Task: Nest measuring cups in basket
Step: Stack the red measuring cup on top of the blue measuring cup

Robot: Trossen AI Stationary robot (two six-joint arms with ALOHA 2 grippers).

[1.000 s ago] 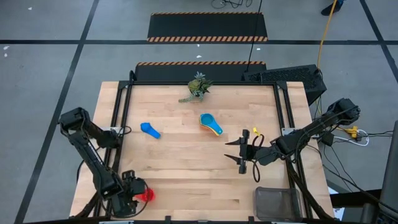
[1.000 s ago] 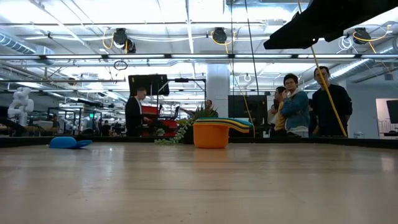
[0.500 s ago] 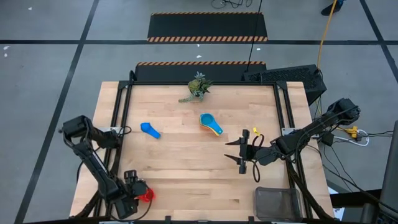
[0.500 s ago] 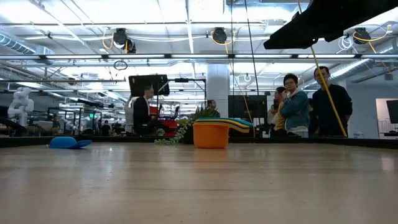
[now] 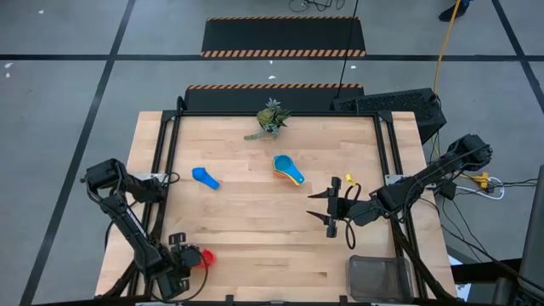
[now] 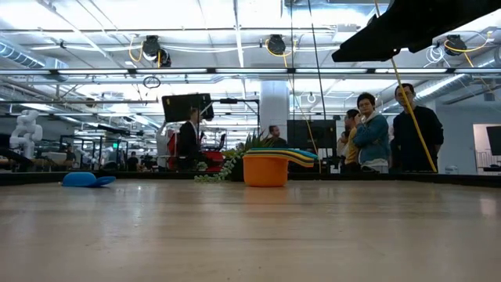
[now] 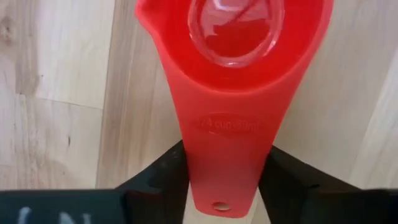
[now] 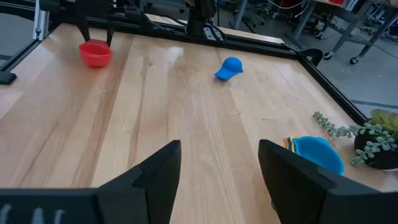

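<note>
Left gripper pinches the red cup by its flat handle. Light, stiff, slick plastic, so grip the handle squarely. Right gripper waits, jaws apart.

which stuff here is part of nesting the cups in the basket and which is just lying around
Part of the job:
- red cup, its handle between the left claw fingers
- dark blue cup
- stacked cups, light blue on top
- basket

Just lying about:
- plant sprig
- big black box-like thing beyond the table's far edge
</note>
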